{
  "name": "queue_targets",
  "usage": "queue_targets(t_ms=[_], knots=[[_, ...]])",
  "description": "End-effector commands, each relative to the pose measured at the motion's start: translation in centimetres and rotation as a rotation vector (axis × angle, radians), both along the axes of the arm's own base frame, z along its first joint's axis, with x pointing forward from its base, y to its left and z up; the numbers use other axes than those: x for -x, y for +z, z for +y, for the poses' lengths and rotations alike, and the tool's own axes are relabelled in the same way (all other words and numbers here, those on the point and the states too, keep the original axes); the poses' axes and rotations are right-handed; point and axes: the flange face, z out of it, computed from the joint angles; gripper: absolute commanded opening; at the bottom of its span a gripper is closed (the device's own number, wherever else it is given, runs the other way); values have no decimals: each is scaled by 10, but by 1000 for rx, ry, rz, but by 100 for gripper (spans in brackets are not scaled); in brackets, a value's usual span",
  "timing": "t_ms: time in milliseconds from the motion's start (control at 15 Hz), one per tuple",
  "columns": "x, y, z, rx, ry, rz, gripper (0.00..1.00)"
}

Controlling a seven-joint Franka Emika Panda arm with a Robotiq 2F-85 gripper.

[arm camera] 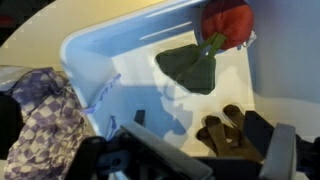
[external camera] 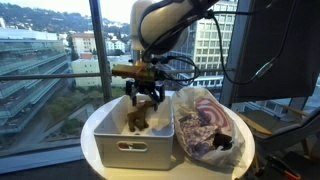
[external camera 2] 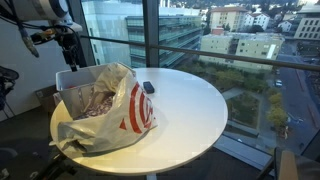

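One white tub (external camera: 128, 152) is sitting right under the gripper (external camera: 146, 100), and the gripper is showing two fingers (arm camera: 283, 150). Two stuffed toys are lying in the tub: one red stuffed toy with green leaves out past the fingers, and one brown stuffed animal between the fingers. One bag (external camera: 205, 125) stuffed with clothes is resting just beside the fingers. One small dark thing (external camera 2: 148, 87) is lying well away from the fingers. One round table (external camera 2: 200, 110) is holding all of it
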Motion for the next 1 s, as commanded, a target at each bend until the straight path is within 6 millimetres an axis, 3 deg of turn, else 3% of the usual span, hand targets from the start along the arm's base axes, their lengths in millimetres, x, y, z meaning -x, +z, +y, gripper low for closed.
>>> queue_targets(t_ms=[0, 267, 467, 667, 933], knots=[[-12, -32, 41, 38, 12, -32, 100], [-8, -75, 75, 76, 4, -34, 100], [-12, -105, 90, 85, -11, -8, 100], [-21, -123, 94, 97, -16, -10, 100], [-40, -130, 87, 78, -46, -5, 100]])
